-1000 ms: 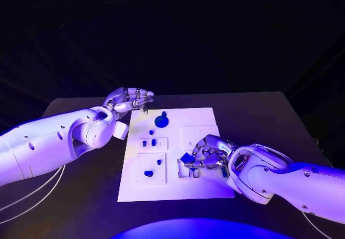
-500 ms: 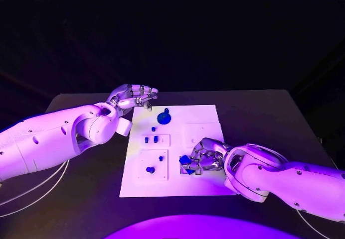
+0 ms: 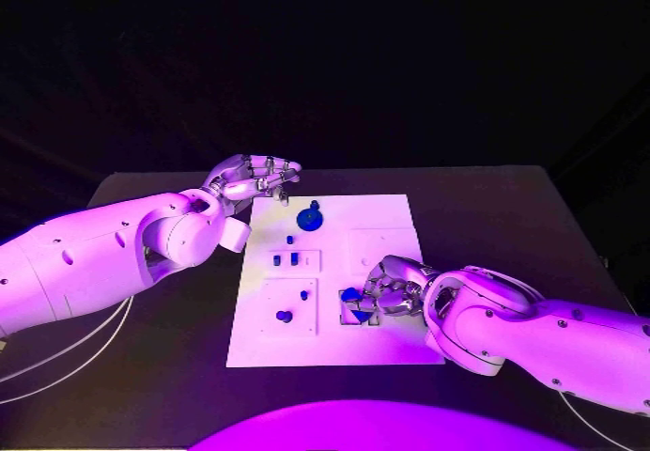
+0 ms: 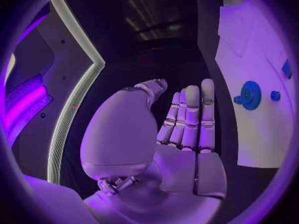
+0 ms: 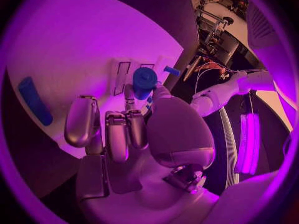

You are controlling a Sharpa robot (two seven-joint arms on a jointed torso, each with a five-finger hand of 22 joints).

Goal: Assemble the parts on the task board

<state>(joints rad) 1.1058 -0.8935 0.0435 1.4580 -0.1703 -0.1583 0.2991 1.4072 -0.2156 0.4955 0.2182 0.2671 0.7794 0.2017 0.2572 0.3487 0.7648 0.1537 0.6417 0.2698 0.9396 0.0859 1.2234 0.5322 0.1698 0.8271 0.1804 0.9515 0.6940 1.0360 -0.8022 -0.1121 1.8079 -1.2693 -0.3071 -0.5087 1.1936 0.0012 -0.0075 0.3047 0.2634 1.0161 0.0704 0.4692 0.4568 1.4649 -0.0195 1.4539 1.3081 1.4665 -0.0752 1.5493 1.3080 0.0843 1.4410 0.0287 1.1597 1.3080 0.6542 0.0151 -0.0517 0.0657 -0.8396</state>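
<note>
Pinching a blue cylindrical part [image 5: 144, 79] in our right hand [image 3: 393, 287] over the task board [image 3: 379, 211]'s near-right slots, left hand [image 3: 254, 177] empty with fingers loosely extended off the far-left corner; risk: tilted part jams.

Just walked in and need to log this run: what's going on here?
A two-armed robot is assembling small blue parts on the white task board. Its right hand holds a blue cylindrical part over the board's near right area. The left hand hovers empty, fingers apart, off the far left corner, near the blue gear.
</note>
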